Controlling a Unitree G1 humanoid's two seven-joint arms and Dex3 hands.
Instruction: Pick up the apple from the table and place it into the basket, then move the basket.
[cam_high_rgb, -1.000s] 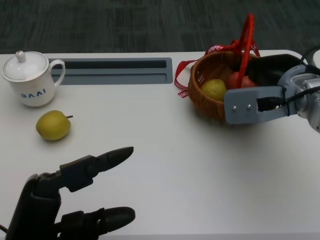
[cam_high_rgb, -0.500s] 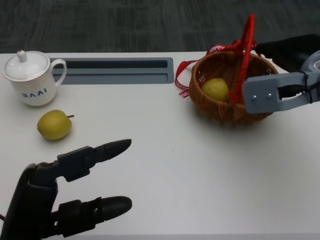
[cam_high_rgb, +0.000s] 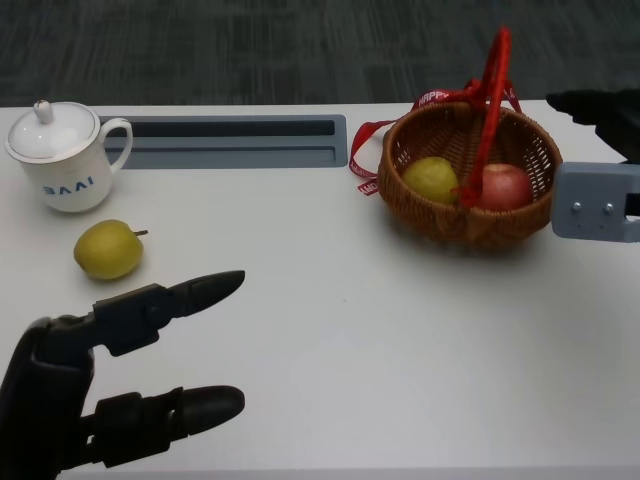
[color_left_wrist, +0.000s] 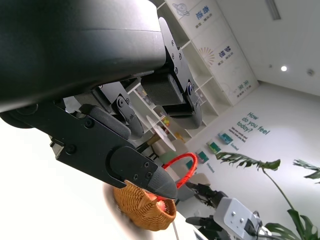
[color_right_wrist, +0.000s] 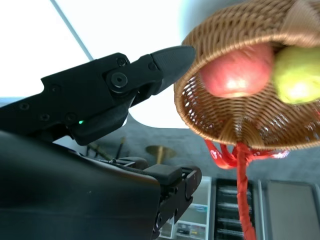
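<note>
1. You are looking at a white table (cam_high_rgb: 400, 360).
2. A wicker basket (cam_high_rgb: 466, 214) with a red handle sits far right.
3. A white lidded mug (cam_high_rgb: 62, 157) stands far left.
4. A yellow-green fruit (cam_high_rgb: 107, 250) lies near the mug.
5. A grey recessed tray (cam_high_rgb: 235, 142) runs along the far edge.

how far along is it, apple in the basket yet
Done: a red apple lies in the wicker basket beside a yellow-green fruit. In hand: nothing; the right hand sits apart from the basket at the table's right edge and holds nothing, and the left hand hovers open near the front edge. Left: moving the basket, whose red handle is ungripped. Another yellow-green fruit sits by the mug.
</note>
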